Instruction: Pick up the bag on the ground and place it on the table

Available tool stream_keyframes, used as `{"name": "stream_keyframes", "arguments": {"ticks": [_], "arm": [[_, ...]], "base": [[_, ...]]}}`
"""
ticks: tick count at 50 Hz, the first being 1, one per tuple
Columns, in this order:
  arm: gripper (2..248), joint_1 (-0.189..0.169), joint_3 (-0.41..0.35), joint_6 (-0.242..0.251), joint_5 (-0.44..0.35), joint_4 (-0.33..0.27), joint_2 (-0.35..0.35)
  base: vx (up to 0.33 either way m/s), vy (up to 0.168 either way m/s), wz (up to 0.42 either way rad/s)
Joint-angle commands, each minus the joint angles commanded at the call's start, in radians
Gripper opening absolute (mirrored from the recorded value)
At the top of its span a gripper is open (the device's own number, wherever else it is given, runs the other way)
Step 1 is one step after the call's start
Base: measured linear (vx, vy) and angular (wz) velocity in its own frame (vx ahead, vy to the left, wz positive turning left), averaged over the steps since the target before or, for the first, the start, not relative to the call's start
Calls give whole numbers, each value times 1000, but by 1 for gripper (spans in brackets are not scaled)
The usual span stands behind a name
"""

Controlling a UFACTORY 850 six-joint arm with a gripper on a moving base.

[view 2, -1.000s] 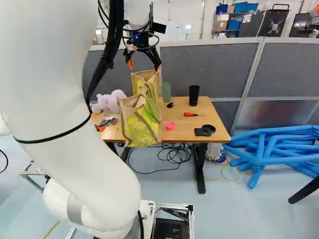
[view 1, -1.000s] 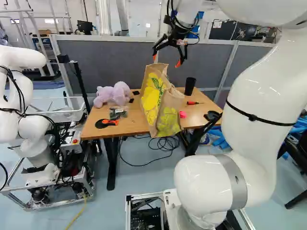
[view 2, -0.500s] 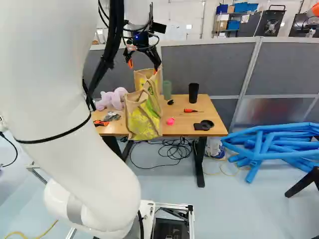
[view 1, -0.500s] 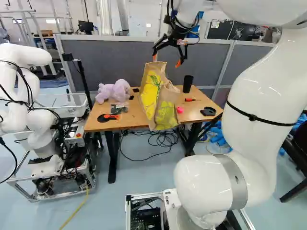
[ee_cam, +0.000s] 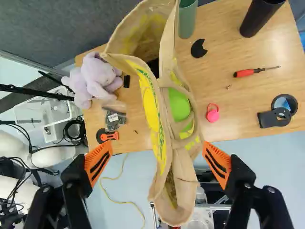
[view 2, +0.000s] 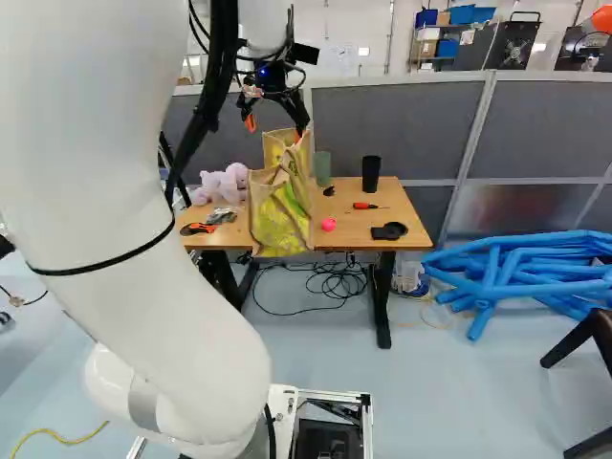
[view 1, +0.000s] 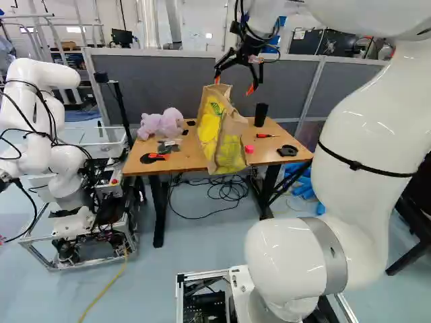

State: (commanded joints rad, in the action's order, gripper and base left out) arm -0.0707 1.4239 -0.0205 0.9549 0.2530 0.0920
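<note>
Your claw (view 1: 234, 84) is released, fingers spread at either side of the tan shopping bag (view 1: 219, 134), which is at the near edge of the wooden-topped table (view 1: 182, 159). Left of the bag you have a lavender plush toy (view 1: 161, 123); right, a red-handled screwdriver (ee_cam: 245, 73).

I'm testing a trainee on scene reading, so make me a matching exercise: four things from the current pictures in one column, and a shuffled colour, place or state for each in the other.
Things
1. Gripper
2. Plush toy
3. Screwdriver
4. Tubes

Descriptions
A. Red handle, lying on the wooden table
B. Blue, heaped on the floor
C. Fingers spread apart, near the top of the bag
D. Pale purple, on the table near a knife with orange on its handle

Right pairs: 1-C, 2-D, 3-A, 4-B
</note>
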Motion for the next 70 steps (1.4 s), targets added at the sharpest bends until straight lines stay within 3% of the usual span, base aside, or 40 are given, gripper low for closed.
{"name": "stream_keyframes", "arguments": {"ticks": [70], "arm": [[247, 0, 0, 0, 0, 0, 0]], "base": [[-127, -2, 5]]}}
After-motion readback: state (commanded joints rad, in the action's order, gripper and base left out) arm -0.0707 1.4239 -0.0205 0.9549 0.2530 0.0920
